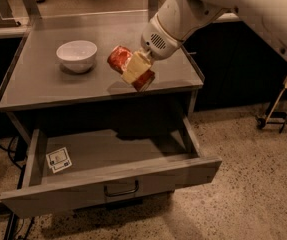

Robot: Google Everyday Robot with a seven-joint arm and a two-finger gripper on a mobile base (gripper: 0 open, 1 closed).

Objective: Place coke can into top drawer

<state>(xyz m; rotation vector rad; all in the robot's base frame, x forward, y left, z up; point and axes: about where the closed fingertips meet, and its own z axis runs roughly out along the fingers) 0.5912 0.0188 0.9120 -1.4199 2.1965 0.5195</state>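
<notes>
Gripper [136, 70] hangs above the desk [43, 86], near its front edge & right of centre, at the end of the white arm [183, 14] that comes in from upper right. It's clamped on the coke can [118, 59]: pale fingers [134, 66] cross the can's middle, red showing on both sides of them. Can is off the surface and tilted, one end up-left, the other down-right, w/ its shadow on the desk just below.

White bowl [77, 55] sits upright on the desk to the left of the can, apart from it; can't tell if there's anything in it.

Top drawer [173, 171] is pulled out wide below the desk front. Inside is grey and shallow, w/ a small white square sticker [58, 159] lying flat in the front-left corner. Dark bar handle [121, 189] sits at the middle of the drawer front. Can is higher than the drawer & over the desk, just behind the drawer's open area, not in it yet.

Speckled floor [253, 194] around the unit. Metal frame on wheels [278, 109] stands at far right, well apart from the desk.
</notes>
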